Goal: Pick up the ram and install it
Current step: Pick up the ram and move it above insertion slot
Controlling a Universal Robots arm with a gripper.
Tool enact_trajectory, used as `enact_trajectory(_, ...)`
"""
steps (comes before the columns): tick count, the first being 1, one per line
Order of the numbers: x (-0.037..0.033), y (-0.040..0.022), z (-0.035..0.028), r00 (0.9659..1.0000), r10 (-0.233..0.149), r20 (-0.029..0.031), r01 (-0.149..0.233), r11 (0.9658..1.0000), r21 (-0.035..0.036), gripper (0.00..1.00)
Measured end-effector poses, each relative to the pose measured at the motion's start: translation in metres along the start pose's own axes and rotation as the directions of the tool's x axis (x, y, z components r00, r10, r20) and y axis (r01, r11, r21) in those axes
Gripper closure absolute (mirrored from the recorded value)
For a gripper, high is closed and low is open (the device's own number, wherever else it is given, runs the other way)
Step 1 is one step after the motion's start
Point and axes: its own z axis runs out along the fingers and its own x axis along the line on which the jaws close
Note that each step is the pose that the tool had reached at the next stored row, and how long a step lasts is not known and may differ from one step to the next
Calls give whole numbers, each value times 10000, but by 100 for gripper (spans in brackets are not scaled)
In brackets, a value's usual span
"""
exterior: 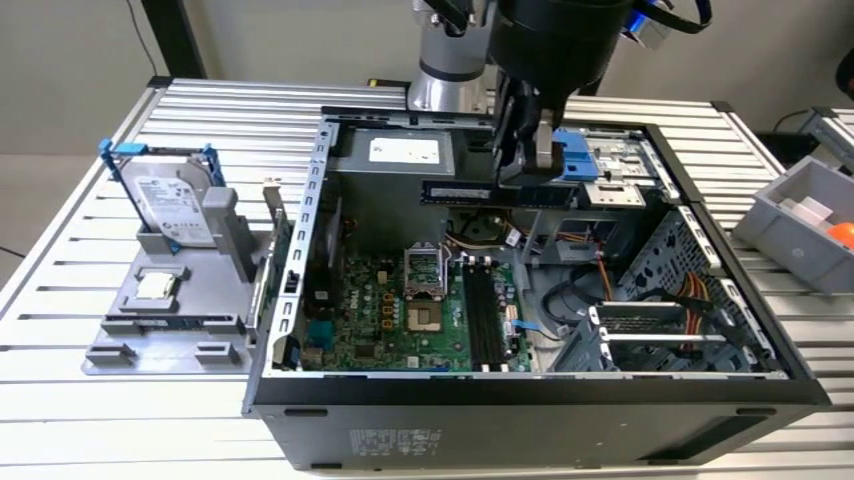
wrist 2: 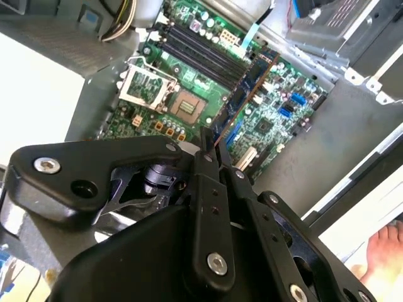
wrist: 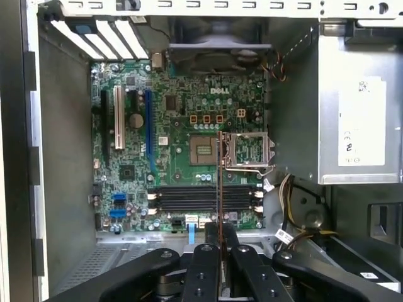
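The gripper [wrist: 220,238] has its fingers [wrist: 206,267] clenched on the ram [exterior: 467,193]. It hangs edge-down over the motherboard [wrist: 179,119], apparently ready for seating, yet lies crosswise to the memory slots [wrist: 204,198].

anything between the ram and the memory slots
Nothing visible. The gripper holds the ram in open air above the motherboard, and the black memory slots lie uncovered below it.
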Motion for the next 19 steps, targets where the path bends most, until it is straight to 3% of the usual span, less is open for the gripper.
enact_trajectory(13, -7, -180, -4, 9996, 298, 1, -298, 9996, -4, 100)
enact_trajectory(19, 0, -231, -4, 9989, 473, 5, -473, 9989, -11, 100)
